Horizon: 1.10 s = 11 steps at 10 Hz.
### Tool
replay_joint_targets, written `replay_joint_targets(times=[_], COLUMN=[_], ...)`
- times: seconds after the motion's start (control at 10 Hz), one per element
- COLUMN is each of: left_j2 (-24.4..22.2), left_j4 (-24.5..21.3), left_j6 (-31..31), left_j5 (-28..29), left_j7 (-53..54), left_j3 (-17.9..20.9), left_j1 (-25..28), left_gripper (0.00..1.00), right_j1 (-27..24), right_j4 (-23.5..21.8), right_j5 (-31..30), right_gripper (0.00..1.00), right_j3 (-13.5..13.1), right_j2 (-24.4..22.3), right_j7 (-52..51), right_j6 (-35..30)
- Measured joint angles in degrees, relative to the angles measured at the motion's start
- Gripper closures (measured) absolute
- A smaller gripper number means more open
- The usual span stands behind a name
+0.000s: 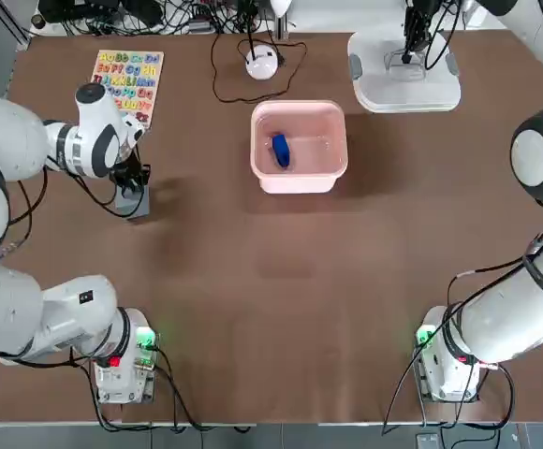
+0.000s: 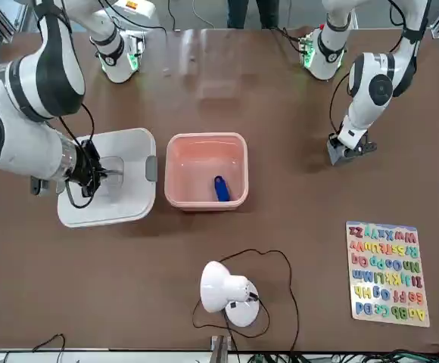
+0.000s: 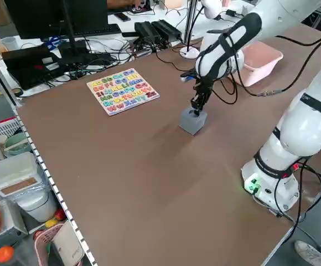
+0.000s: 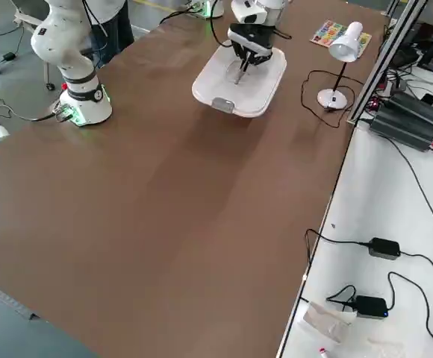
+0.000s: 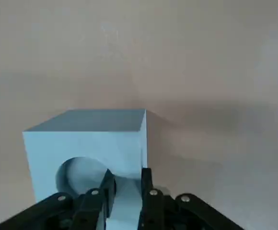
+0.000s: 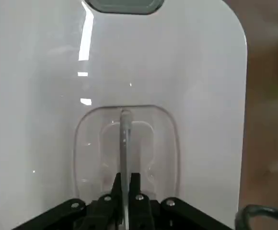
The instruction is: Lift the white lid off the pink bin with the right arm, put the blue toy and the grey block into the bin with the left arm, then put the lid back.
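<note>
Left gripper [image 5: 124, 191] fingers pinch the grey block's [image 5: 88, 148] wall for lifting; right gripper [image 6: 124, 189] fingers clench the white lid's [image 6: 187, 96] handle, parked beside them.

Toy [image 1: 280, 151] in bin [image 1: 300, 175] (lid [image 1: 407, 92] right, block [image 1: 133, 201] left).
</note>
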Motion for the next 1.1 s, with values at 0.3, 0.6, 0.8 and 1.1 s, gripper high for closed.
replay_joint_targets(times=[0.3,0.6,0.8,1.1], left_j2=[-2.29,2.48,8.98,14.43], left_j4=[10.18,30.71,43.98,55.09], left_j6=[-12.33,-26.87,-33.3,-34.81], left_j5=[-0.22,-1.04,-1.5,-2.86], left_j7=[-3.39,-18.13,-28.87,-45.32], left_j3=[-1.7,-11.56,-16.21,-23.02], left_j1=[-0.11,-1.29,-1.44,-4.97], left_gripper=[0.74,0.74,0.74,0.74], right_j1=[-0.01,-0.06,-0.07,-0.1], right_j4=[0.06,0.19,0.22,0.24], right_j5=[0.0,-0.02,-0.03,-0.03], right_gripper=[0.93,0.93,0.93,0.93], right_j3=[-0.02,-0.04,-0.05,-0.06], right_j2=[0.0,-0.02,-0.01,-0.01], right_j7=[0.0,0.0,0.0,0.0], right_j6=[0.01,0.01,0.01,0.01])
